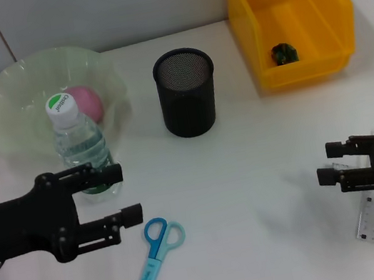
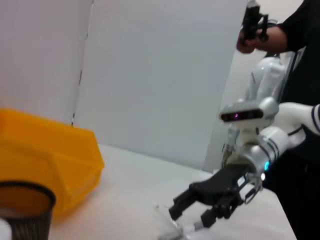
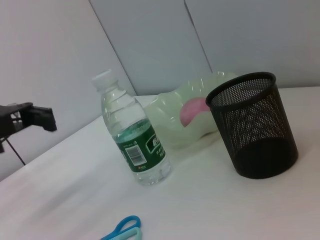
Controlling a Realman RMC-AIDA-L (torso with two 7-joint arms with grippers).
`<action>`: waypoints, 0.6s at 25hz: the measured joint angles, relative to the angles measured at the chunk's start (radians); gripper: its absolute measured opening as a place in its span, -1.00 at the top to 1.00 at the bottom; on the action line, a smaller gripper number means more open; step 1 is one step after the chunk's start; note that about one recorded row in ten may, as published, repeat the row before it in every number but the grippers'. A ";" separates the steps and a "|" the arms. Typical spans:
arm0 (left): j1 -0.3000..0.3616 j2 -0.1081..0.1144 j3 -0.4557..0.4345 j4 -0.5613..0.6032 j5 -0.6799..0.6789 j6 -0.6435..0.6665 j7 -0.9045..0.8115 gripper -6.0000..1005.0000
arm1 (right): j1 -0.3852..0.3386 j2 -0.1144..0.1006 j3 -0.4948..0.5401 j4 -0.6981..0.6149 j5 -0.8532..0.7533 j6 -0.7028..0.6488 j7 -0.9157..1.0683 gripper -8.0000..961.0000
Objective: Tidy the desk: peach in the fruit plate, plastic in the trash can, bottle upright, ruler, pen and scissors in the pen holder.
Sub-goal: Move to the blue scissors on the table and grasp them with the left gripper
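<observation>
The water bottle (image 1: 80, 143) stands upright in front of the pale green fruit plate (image 1: 12, 91), which holds the pink peach (image 1: 87, 102). My left gripper (image 1: 119, 193) is open and empty, just in front of the bottle and apart from it. Blue scissors (image 1: 155, 262) lie flat on the table near it. My right gripper (image 1: 326, 163) is open above one end of the clear ruler (image 1: 369, 218), which lies on the table. The black mesh pen holder (image 1: 187, 93) stands mid-table. Green crumpled plastic (image 1: 284, 53) lies in the yellow bin (image 1: 301, 70). No pen is in view.
The bottle (image 3: 134, 137), plate (image 3: 172, 112), peach (image 3: 194, 110) and pen holder (image 3: 254, 127) also show in the right wrist view. The left wrist view shows my right gripper (image 2: 200, 212) by the ruler (image 2: 169, 227), and a person stands behind the robot (image 2: 295, 45).
</observation>
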 joint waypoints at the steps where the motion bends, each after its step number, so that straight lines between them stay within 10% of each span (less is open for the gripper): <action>1: -0.002 0.000 0.010 0.010 0.013 -0.012 -0.031 -0.45 | -0.001 -0.001 -0.002 0.000 0.000 0.000 0.000 -0.55; 15: -0.091 0.000 0.104 0.206 0.232 -0.020 -0.535 -0.45 | 0.000 -0.021 -0.007 -0.003 -0.020 -0.064 -0.004 -0.55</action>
